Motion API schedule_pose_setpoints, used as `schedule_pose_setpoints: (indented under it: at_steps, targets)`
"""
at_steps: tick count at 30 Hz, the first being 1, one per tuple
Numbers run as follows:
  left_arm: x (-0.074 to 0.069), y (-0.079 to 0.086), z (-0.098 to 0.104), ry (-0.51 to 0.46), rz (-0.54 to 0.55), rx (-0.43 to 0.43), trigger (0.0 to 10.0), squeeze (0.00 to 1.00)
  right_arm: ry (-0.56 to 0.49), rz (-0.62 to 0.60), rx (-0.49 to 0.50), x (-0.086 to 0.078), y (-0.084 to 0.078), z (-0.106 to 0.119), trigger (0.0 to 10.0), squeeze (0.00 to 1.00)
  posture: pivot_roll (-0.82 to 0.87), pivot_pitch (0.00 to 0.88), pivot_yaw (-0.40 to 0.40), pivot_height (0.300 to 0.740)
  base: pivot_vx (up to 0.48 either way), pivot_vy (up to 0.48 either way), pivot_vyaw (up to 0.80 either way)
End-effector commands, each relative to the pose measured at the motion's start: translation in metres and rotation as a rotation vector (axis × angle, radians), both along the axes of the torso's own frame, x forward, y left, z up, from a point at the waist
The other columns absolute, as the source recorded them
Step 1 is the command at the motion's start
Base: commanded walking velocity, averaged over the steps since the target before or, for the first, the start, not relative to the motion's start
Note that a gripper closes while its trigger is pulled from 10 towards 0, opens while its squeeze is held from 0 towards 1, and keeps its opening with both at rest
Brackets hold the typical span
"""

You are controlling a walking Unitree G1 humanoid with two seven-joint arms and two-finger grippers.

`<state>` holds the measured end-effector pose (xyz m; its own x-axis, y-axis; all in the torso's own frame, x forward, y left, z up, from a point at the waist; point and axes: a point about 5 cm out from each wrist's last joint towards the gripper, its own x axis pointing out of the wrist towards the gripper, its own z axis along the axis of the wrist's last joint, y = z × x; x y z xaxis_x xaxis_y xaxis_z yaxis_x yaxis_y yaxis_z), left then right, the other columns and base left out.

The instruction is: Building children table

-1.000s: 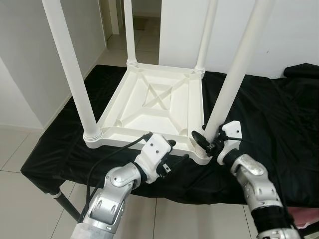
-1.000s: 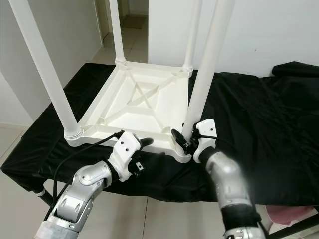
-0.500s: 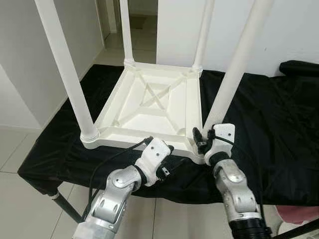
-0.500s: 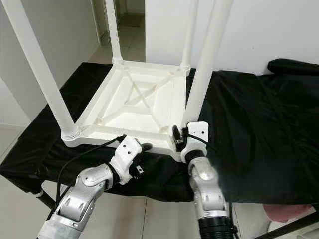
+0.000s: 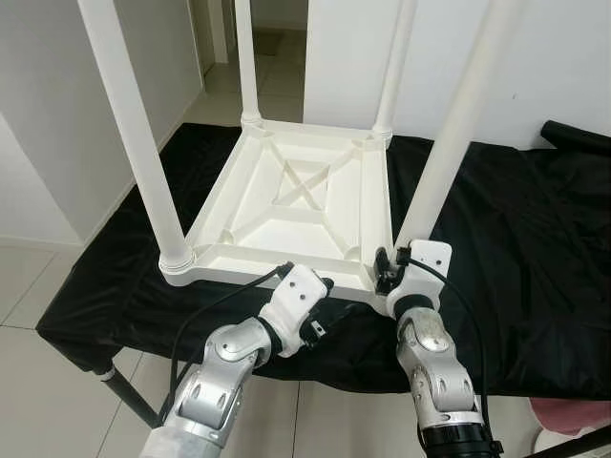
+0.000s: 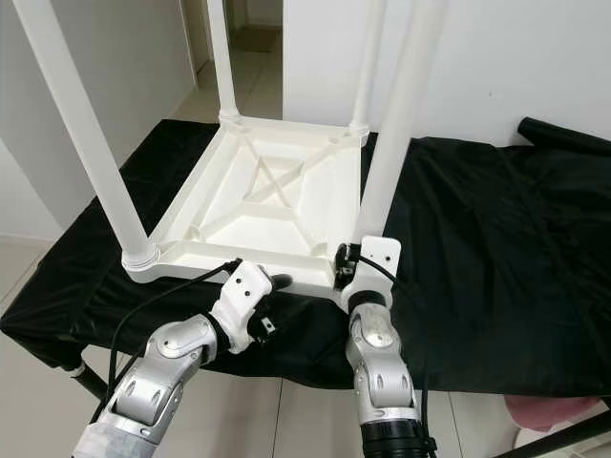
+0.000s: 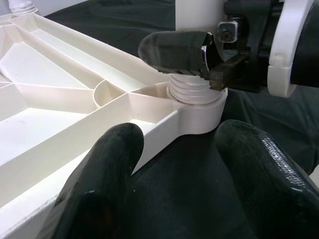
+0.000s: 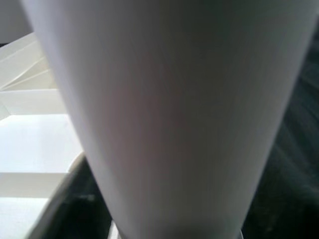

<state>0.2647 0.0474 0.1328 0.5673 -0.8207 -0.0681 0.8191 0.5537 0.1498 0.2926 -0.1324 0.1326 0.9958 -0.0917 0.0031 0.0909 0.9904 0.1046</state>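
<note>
Now right jaws [image 5: 393, 270] clamped round table leg [image 5: 449, 143] base

All four legs [image 5: 129, 114] of the upturned table [image 5: 296, 200] run off the top edge. The near right leg [image 8: 164, 109] is a soft blur (too close to focus). The right gripper [image 5: 387, 272] sits in front of its base, jaws in view.

A: Obs — right gripper [image 5: 389, 269] at near-right leg [image 5: 449, 143]?
B: Right forearm is swinging inward, now rising straight beneath the leg base; jaws are hugging it closer.
</note>
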Motion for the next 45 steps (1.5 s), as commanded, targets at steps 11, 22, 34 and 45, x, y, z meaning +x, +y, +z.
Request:
schedule_pose_setpoints:
  at_steps: [11,22,34,45]
  targets:
    - [0.004,0.005,-0.002,-0.019,0.115,0.016,10.0,0.0,-0.012,0.227,-0.002,-0.008,-0.006,-0.002,10.0,0.0,0.02,0.0,0.012,0.74,0.0,0.0,0.0]
    - [0.001,0.001,-0.002,-0.017,0.065,0.017,10.0,0.0,-0.06,0.543,-0.151,-0.002,-0.024,0.004,10.0,0.0,0.01,0.0,0.017,0.74,0.0,0.0,0.0]
    - [-0.008,-0.002,-0.003,0.006,-0.014,-0.009,10.0,0.0,0.03,0.758,-0.262,0.006,-0.04,-0.011,4.4,0.0,0.01,0.0,0.021,0.74,0.0,0.0,0.0]
    - [-0.006,-0.004,-0.002,0.0,-0.012,-0.007,10.0,0.0,0.043,0.771,-0.275,0.012,-0.055,-0.013,0.0,0.0,0.01,0.0,0.007,0.74,0.0,0.0,0.0]
